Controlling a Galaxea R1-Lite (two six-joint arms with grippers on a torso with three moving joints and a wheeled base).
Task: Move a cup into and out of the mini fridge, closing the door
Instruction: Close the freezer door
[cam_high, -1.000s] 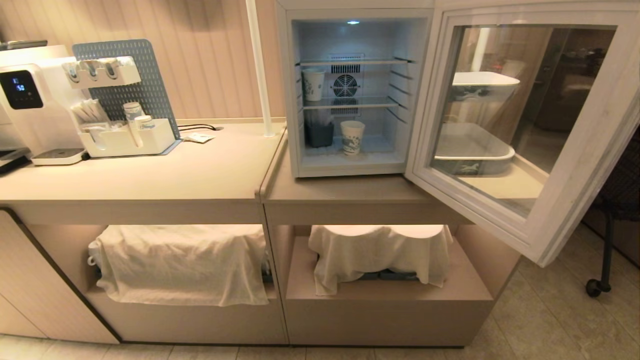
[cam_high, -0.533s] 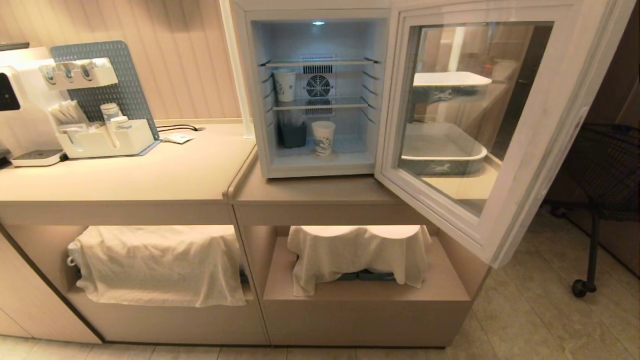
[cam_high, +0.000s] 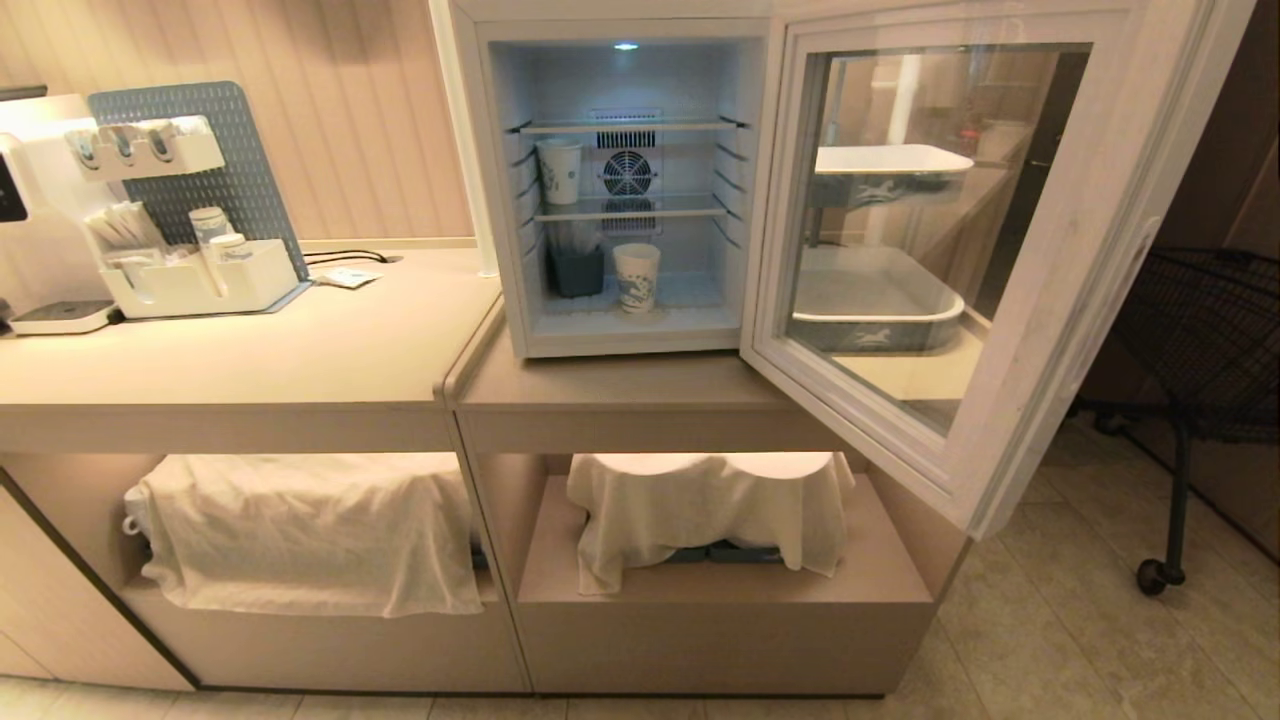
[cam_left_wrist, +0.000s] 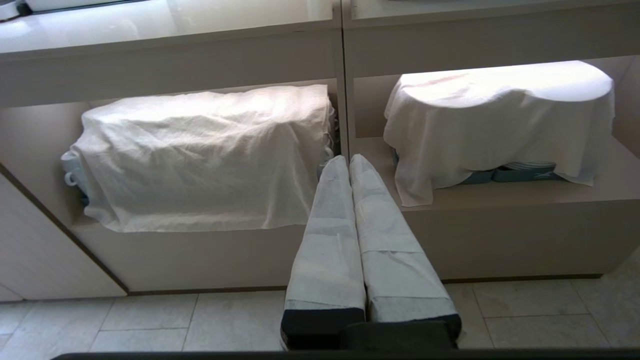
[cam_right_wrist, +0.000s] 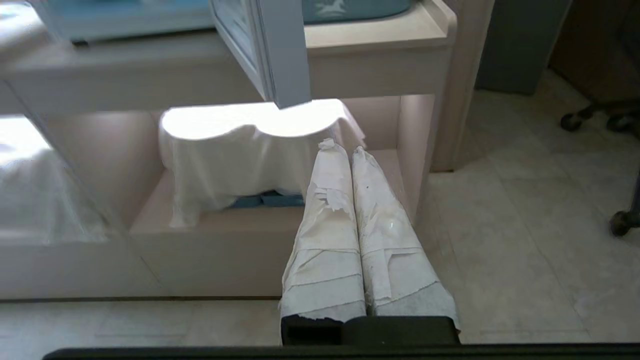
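Whole view slid leftward; cup (cam_high: 636, 277) on fridge floor; no legible writing; both claws pressed together, empty.

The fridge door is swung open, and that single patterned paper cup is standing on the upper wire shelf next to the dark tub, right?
Not quite. The head view shows the door open, but there are two cups: one stands on the fridge floor beside the dark tub, the other on the shelf above.

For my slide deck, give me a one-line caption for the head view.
Mini fridge with door swung open; one cup on its floor beside a dark tub.
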